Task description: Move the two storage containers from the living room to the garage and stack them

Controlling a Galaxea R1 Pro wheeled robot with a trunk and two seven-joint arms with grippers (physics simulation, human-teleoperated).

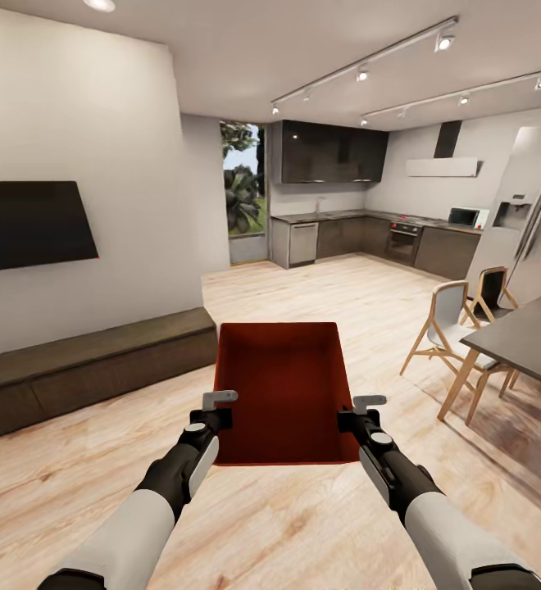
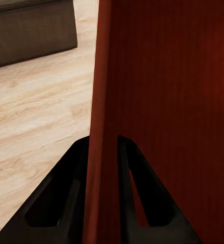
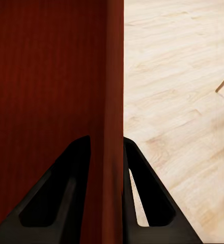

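An orange-red bin point(image 1: 280, 385) hangs over the wood floor point(image 1: 320, 295), one arm on each side wall. The wrist views show what the head view cannot: the left gripper point(image 2: 103, 168) and right gripper point(image 3: 106, 168) each pinch a wall between their fingers.
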